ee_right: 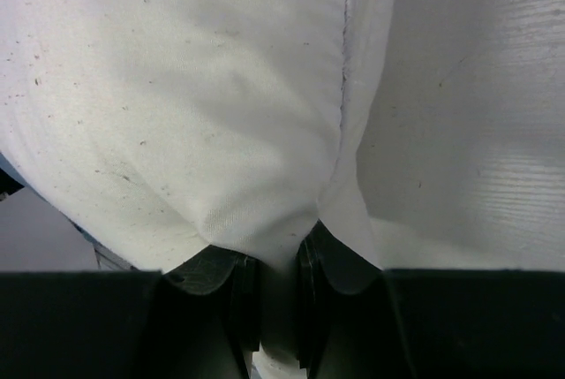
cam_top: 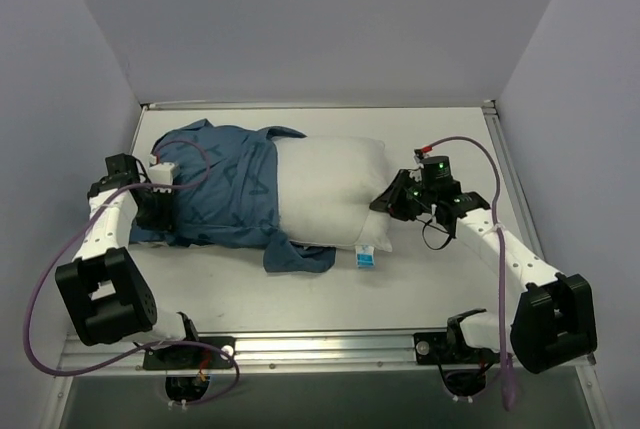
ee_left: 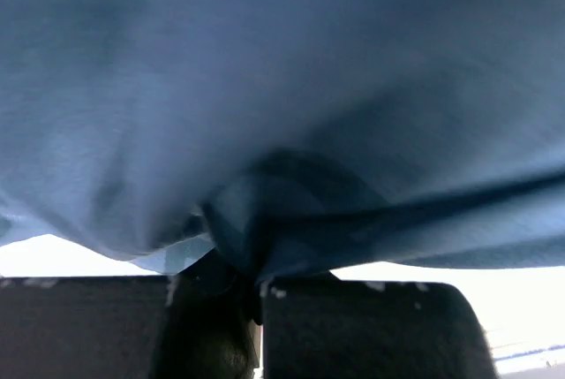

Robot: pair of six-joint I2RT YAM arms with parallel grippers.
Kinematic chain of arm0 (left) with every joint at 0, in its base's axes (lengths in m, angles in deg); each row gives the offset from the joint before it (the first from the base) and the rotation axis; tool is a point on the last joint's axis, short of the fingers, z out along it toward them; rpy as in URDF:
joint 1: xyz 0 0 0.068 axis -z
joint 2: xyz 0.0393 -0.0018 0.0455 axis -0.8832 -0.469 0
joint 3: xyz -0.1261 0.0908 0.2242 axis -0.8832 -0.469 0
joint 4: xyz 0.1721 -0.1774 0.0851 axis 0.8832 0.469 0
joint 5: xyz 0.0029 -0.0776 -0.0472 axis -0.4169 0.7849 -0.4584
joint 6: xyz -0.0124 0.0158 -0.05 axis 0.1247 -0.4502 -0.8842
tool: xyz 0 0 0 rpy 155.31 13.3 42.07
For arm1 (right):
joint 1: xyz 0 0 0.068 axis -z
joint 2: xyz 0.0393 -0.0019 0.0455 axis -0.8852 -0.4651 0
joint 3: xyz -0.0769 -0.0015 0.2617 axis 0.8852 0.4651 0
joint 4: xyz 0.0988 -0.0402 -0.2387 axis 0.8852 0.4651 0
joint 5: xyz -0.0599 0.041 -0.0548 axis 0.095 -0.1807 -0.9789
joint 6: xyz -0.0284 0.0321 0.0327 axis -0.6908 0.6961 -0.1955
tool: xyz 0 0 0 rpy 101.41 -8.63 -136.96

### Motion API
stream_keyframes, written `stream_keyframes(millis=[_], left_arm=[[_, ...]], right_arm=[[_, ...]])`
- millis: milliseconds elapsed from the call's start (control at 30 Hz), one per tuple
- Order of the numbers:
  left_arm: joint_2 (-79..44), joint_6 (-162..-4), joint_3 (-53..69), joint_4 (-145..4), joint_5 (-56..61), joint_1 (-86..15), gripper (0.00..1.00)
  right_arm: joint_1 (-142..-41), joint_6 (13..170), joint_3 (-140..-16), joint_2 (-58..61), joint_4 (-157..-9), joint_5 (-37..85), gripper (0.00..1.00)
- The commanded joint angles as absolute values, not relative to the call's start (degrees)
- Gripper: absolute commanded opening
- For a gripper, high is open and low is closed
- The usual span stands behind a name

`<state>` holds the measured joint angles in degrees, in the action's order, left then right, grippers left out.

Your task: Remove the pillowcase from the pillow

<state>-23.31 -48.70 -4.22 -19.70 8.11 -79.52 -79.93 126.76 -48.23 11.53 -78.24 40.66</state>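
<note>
The blue printed pillowcase (cam_top: pixel 225 189) covers the left half of the white pillow (cam_top: pixel 330 189), which lies across the middle of the table. The pillow's small blue-and-white tag (cam_top: pixel 365 255) shows at its near right corner. My left gripper (cam_top: pixel 160 199) is at the pillowcase's left end, shut on a bunch of blue fabric (ee_left: pixel 265 220) that fills the left wrist view. My right gripper (cam_top: pixel 392 199) is at the pillow's right end, shut on a pinch of its white cloth (ee_right: pixel 265 211) beside the seam.
The pale table (cam_top: pixel 440 279) has metal rails along its far edge (cam_top: pixel 320 104) and near edge (cam_top: pixel 320 349). Grey walls stand close on the left, right and back. A loose flap of the pillowcase (cam_top: pixel 295 254) lies on the table in front of the pillow.
</note>
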Motion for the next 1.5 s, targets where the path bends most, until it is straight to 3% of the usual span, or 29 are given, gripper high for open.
stream_keyframes(millis=[0,333,667,800,867,933,1067,1200,1300,1333,1367,1400,1433,1467], left_arm=[[-25.8,-50.1,-0.7,-28.9,1.7,-80.7,0.02],[-29.7,-44.4,8.7,-34.7,-7.9,-90.8,0.02],[-35.2,-45.5,16.9,-39.9,-14.0,-94.2,0.02],[-36.7,-47.5,20.3,-41.1,-14.7,-94.2,0.02],[-36.3,-47.7,21.7,-38.4,-9.3,-93.9,0.02],[-32.3,-46.4,18.7,-34.9,1.1,-91.2,0.02],[-23.0,-44.1,7.4,-36.9,5.6,-84.7,0.02],[-19.3,-45.8,5.6,-34.1,8.0,-80.7,0.02],[-19.0,-47.2,7.8,-31.8,10.1,-78.7,0.02],[-18.9,-47.5,8.3,-31.3,10.4,-78.1,0.02],[-18.8,-47.6,9.3,-31.0,11.0,-77.6,0.02],[-18.3,-47.9,9.5,-30.4,11.0,-76.1,0.02],[-18.0,-48.1,9.6,-30.3,10.9,-75.5,0.02],[-17.7,-48.2,9.5,-30.4,10.6,-74.7,0.02]], right_arm=[[-74.6,125.7,-49.8,12.3,-79.4,40.5,0.0],[-53.2,119.0,-49.2,13.1,-75.7,41.6,0.0],[-42.2,112.4,-56.6,14.1,-68.7,45.6,0.0],[-42.4,113.9,-59.5,15.5,-67.6,48.9,0.0],[-44.0,115.0,-59.4,16.0,-68.0,49.3,0.0],[-48.8,114.2,-58.5,16.0,-67.1,46.6,0.0],[-58.0,113.8,-57.8,15.3,-69.3,43.7,0.0],[-72.2,112.8,-66.3,11.4,-69.7,35.3,0.0],[-86.4,109.5,-72.5,6.1,-70.3,29.5,0.17],[-93.2,108.2,-76.8,4.5,-70.1,27.6,0.26],[-96.0,106.6,-79.2,0.6,-69.4,24.7,0.5],[-98.5,104.1,-81.5,-1.5,-67.3,23.0,0.58],[-100.8,103.2,-86.5,-3.7,-65.8,21.0,0.73],[-104.5,102.0,-88.8,-8.0,-64.2,18.0,0.75]])
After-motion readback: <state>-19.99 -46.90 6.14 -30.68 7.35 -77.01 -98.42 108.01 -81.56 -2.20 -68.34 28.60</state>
